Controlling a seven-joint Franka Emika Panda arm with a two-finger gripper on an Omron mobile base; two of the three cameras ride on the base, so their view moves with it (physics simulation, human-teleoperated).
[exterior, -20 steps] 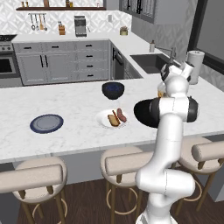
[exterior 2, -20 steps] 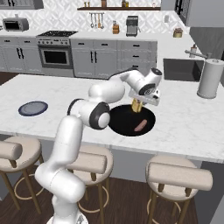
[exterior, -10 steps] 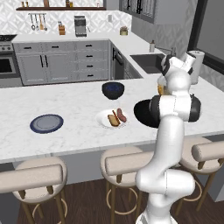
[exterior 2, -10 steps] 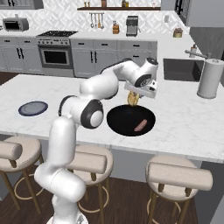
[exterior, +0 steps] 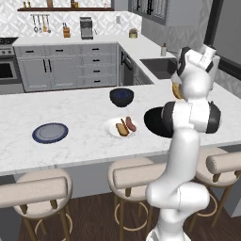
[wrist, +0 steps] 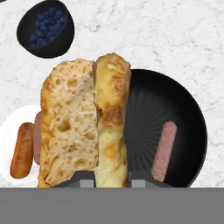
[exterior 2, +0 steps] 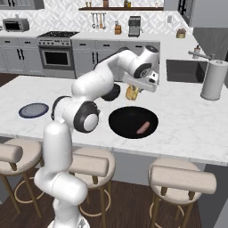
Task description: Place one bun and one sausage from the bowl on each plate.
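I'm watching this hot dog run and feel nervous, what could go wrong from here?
1. The gripper holds the bun high over the black bowl; a slip might drop it onto the last sausage.
2. The blue-grey plate lies beyond the white plate and small blue bowl; a low carry could clip them.

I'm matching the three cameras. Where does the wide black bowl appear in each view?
Left base view: wide black bowl right of centre, partly behind the arm.
Right base view: centre, holding one sausage.
Hand view: right half, behind the held bun.
Shared landmark: small dark blue bowl.
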